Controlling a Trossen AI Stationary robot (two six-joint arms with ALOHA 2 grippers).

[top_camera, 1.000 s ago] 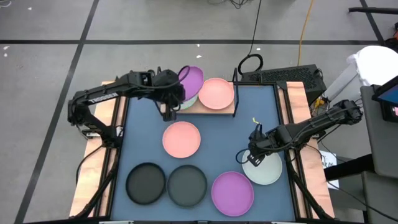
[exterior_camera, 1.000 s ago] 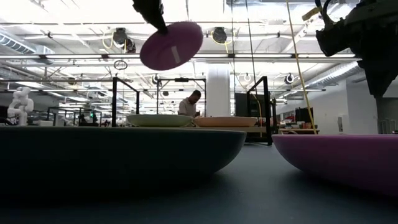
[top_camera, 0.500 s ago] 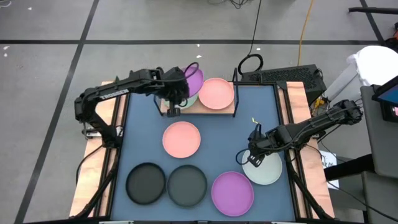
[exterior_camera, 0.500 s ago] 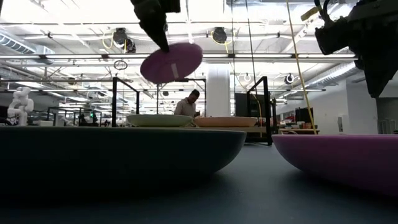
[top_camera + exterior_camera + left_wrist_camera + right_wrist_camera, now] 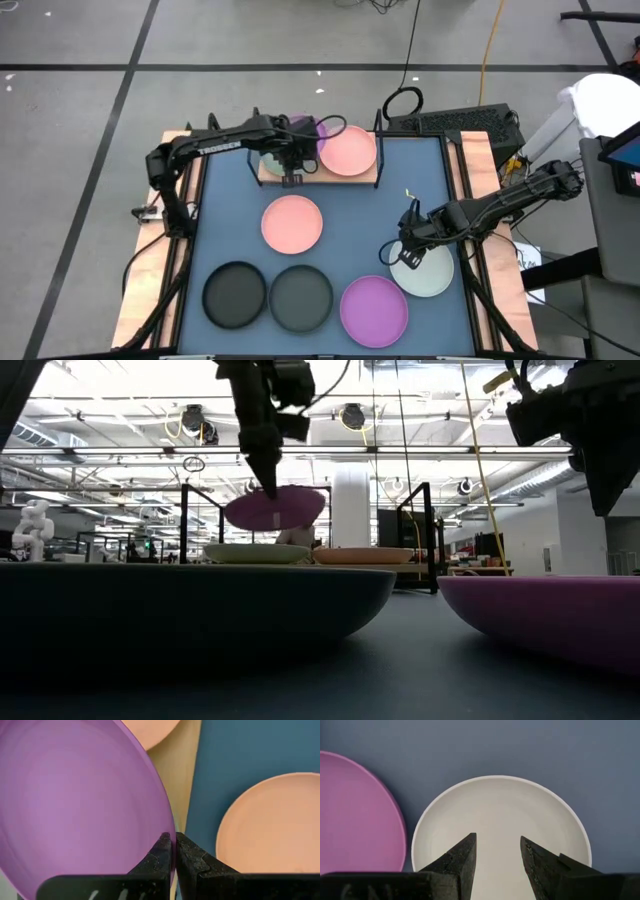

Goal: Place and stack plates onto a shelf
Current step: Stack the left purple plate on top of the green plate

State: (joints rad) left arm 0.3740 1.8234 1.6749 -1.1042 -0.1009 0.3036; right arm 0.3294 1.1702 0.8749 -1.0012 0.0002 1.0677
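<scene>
My left gripper (image 5: 293,158) is over the wooden shelf (image 5: 362,176) at the table's far side, shut on a purple plate (image 5: 275,508). That plate hovers just above the mint green plate (image 5: 257,553), which lies flat on the shelf's left half. A pink plate (image 5: 347,150) lies flat on the shelf's right half. My right gripper (image 5: 497,845) hangs open above the whitish plate (image 5: 502,820) on the blue mat, touching nothing. Also on the mat lie a pink plate (image 5: 292,224), two dark grey plates (image 5: 234,294) (image 5: 301,298) and a second purple plate (image 5: 374,310). My left gripper pinches the purple plate's rim (image 5: 169,827) between its two fingers, one finger on each face of the rim. The fingers (image 5: 266,478) come from above, pointing down. The plate is lifted clear and nearly level, a little above the mint green plate.
Thin black wire posts (image 5: 429,535) stand at the shelf's corners. The blue mat (image 5: 420,190) has bare room between the shelf and the whitish plate. Cables and a keyboard (image 5: 450,120) lie beyond the table's far right corner. A person (image 5: 305,525) shows far off in the room.
My left gripper has moved down and toward the table's right, over the shelf, still shut on the purple plate. The plate has come down from high above the shelf and from a steep tilt to nearly level, just above the mint green plate.
</scene>
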